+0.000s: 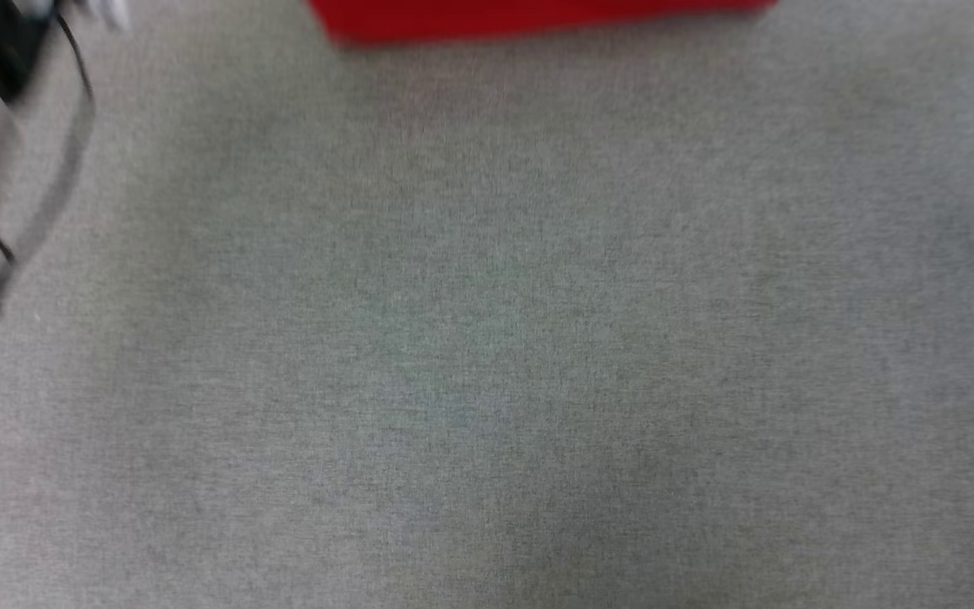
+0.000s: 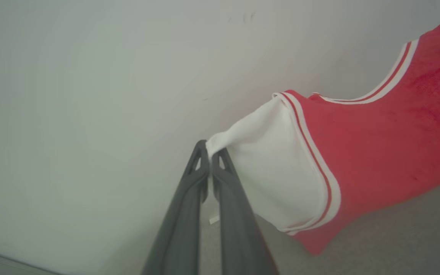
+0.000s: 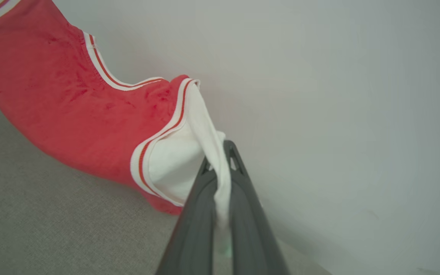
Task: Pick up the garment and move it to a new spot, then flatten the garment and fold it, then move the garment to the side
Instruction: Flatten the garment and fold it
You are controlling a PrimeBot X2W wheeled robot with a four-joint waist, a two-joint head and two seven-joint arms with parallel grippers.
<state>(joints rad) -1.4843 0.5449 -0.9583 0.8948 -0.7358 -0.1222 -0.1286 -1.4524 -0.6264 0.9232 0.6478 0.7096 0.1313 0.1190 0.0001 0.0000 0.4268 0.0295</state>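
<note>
T-shirt (image 1: 538,17) at 12 o'clock, head view; seems thin, limp, light; left gripper (image 2: 209,152) pinched tight on sleeve (image 2: 273,172); right gripper (image 3: 222,154) likewise; sleeves suit lifting.

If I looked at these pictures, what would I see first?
The bright red T-shirt jumps out, held up by its sleeves over a grey surface. The left gripper pinches the tip of one white sleeve, and the right gripper pinches the other white sleeve. In the head view, a red strip of it peeks in at the top edge.
</note>
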